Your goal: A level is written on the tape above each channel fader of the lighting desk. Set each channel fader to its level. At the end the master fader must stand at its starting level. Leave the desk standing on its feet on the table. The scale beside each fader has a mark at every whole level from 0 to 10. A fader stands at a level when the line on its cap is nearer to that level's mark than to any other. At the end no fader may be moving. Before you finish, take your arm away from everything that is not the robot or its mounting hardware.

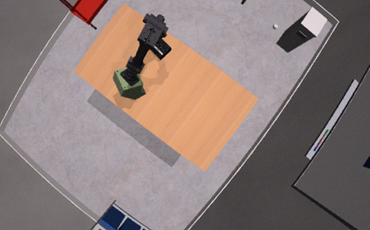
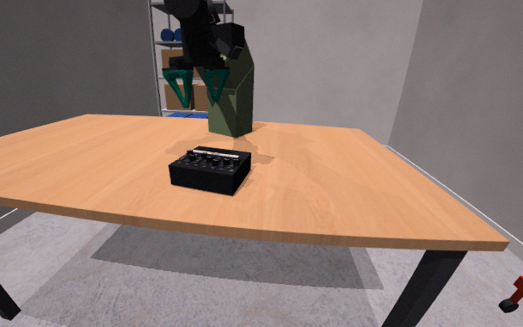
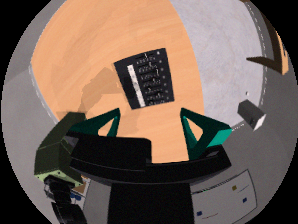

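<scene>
From the top, the lighting desk (image 1: 162, 50) (image 2: 202, 177) (image 3: 159, 77) sits toward 11 o'clock on the counter (image 1: 200, 98) (image 2: 344, 194) (image 3: 85, 45), partly hidden by the arm (image 1: 141, 52) (image 2: 199, 43). In the exterior view, its long axis runs roughly 9 to 3 o'clock, tape (image 1: 158, 51) (image 2: 215, 153) (image 3: 136, 85) toward 12. In the wrist view, the tape runs about 11 to 5, on the desk's 9 o'clock side; the pincer (image 2: 200, 103) (image 3: 150, 110) is spread wide, gripping nothing.

The top view looks steeply down from high above the whole bench (image 1: 185, 95) (image 2: 301, 206) (image 3: 95, 35), the exterior one faces the arm's green pedestal (image 1: 135, 92) (image 2: 230, 112) (image 3: 52, 150) across it from nearer, and the wrist one peers closely past the fingers (image 2: 186, 92), sharing the bench with both.
</scene>
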### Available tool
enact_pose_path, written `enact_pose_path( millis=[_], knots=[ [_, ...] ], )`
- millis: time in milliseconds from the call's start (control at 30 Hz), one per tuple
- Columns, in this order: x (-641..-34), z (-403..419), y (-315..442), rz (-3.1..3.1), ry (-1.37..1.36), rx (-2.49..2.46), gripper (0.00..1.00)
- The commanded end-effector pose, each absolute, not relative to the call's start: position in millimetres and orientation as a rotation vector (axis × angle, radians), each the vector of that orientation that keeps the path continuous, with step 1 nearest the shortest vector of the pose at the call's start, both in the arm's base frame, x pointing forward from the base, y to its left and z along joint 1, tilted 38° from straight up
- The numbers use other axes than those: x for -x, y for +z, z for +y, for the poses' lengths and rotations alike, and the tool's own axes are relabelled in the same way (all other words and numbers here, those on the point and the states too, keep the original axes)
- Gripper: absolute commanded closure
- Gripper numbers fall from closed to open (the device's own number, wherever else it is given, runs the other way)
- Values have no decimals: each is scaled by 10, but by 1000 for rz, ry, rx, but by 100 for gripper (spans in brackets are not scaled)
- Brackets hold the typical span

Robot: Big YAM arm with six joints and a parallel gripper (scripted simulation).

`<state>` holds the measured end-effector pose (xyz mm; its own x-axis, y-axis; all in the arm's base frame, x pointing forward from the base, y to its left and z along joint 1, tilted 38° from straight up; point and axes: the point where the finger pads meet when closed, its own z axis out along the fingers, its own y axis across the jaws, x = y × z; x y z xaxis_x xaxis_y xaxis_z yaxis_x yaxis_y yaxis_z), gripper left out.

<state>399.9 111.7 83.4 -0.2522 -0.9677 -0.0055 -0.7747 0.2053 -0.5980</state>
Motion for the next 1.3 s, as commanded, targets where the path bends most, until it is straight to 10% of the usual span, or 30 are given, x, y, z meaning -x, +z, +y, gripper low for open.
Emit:
enact_pose_path(
  millis=[0,667,1267],
  knots=[
    [-3969,1236,762,2274,-619,1288,0],
    [-3990,1345,786,2489,-327,167,0],
    [-4047,1252,827,2495,-374,293,0]
  ],
)
